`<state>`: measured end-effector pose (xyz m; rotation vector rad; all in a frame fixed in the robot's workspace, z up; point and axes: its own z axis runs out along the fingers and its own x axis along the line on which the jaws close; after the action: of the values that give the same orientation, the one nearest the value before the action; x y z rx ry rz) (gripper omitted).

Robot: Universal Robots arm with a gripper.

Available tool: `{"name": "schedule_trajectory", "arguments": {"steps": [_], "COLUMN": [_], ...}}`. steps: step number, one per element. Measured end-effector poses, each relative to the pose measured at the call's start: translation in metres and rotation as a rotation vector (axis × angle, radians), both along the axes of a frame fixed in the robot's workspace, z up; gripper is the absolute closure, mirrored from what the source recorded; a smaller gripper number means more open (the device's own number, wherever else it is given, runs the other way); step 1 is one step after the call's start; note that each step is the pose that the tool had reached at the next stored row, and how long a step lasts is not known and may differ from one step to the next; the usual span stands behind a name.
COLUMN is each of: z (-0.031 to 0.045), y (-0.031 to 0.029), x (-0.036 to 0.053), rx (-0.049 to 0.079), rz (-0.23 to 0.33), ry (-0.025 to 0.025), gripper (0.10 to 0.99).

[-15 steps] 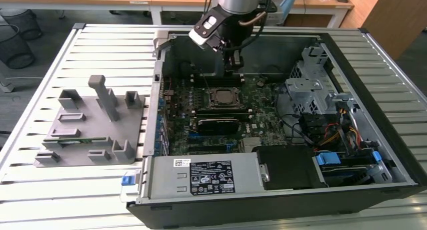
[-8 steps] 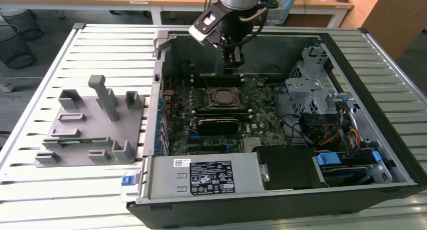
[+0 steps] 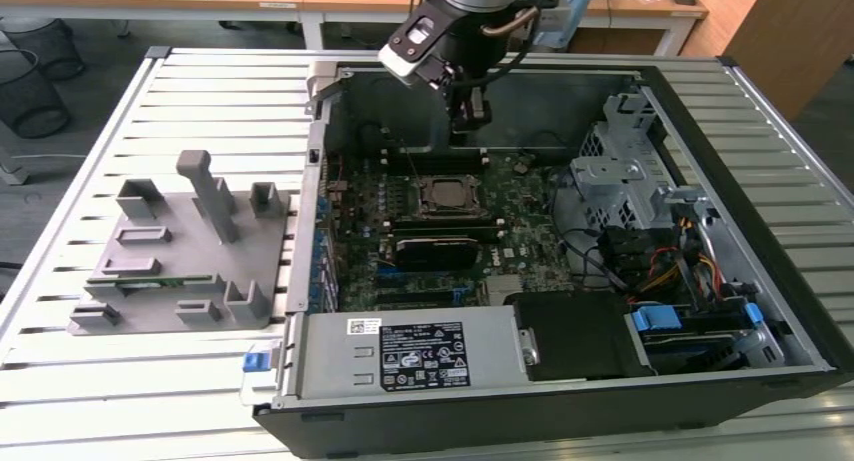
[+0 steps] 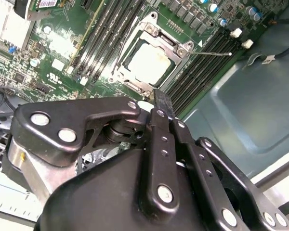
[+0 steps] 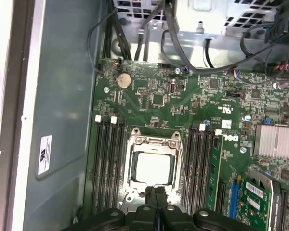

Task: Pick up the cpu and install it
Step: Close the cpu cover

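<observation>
We see the cpu (image 5: 153, 167) lying flat inside the socket frame (image 5: 133, 169) on the motherboard (image 5: 192, 101), its pale metal top bare in both wrist views. The gripper (image 5: 155, 195) hangs just above the frame's edge, fingers pressed together and holding nothing. We judge the placing step done. What remains calls for securing the chip: the thin retention lever (image 4: 216, 54) stands unlatched beside the memory slots (image 5: 108, 163).
</observation>
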<state>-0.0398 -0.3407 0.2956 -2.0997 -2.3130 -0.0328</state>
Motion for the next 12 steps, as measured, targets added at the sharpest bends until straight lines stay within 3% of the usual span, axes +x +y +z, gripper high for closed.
{"name": "schedule_trajectory", "arguments": {"steps": [12], "z": [-0.0001], "y": [0.0], "x": [0.0], "rx": [0.0], "rz": [0.218], "ry": [0.0001], "gripper": [0.98]}}
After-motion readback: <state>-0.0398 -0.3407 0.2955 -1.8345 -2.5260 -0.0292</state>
